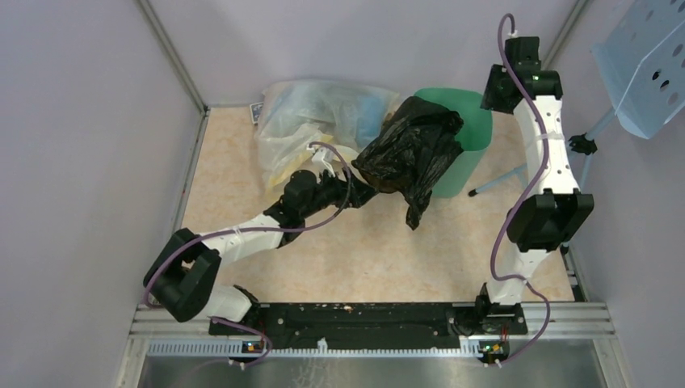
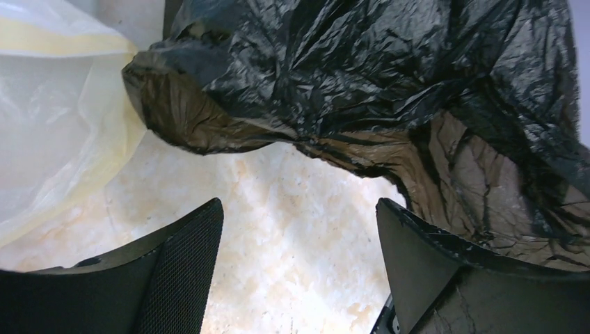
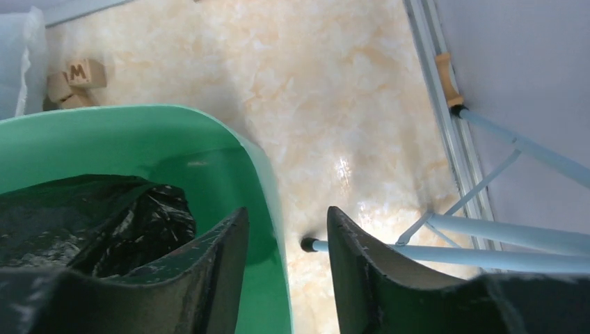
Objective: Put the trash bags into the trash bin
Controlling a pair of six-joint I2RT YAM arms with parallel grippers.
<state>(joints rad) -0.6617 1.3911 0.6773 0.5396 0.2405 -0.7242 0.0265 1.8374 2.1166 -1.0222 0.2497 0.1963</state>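
Black trash bag just ahead of left fingers (spread wide).

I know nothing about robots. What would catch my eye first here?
A crinkled black trash bag slumps over the rim of a mint-green bin at the back of the table, partly inside, partly hanging out. Left of it lies a big clear bag, and the left gripper gapes open close to the black trash bag.

2 white arms with black joints, looping purple cables and matte black pincer fingers.
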